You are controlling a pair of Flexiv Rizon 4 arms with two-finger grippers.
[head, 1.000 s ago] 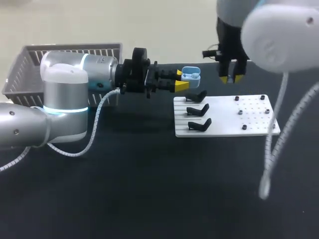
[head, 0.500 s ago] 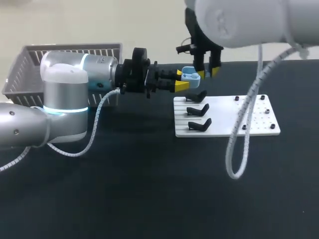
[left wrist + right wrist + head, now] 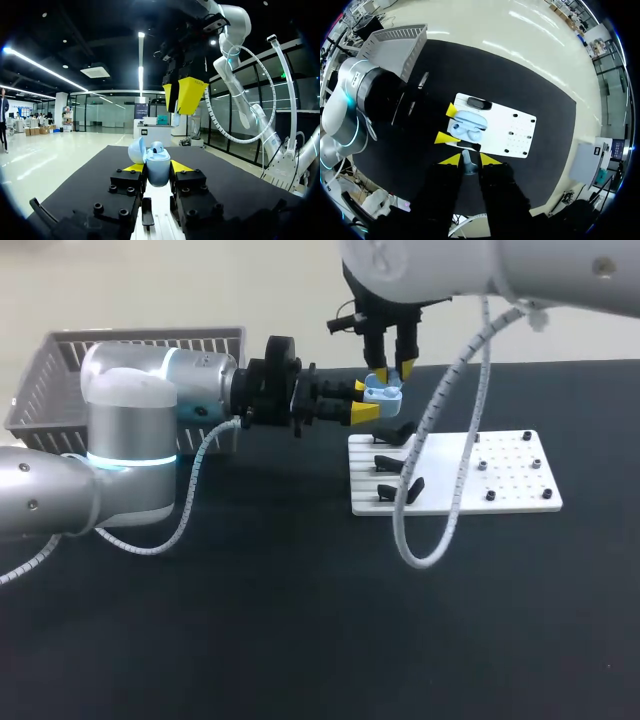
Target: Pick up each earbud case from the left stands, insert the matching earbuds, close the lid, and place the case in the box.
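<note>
Left claw [image 3: 158, 167] clamped on case [image 3: 159, 175], lid open, held level for loading | right claw [image 3: 468, 159] just above it, closed on earbud [image 3: 468, 165], seemingly ready to insert.

Head camera high and behind, looking down over the whole table [image 3: 300, 640], left wrist camera low and level, very near the earbud case [image 3: 159, 170], right wrist camera directly above, looking straight down, sharing that case.
</note>
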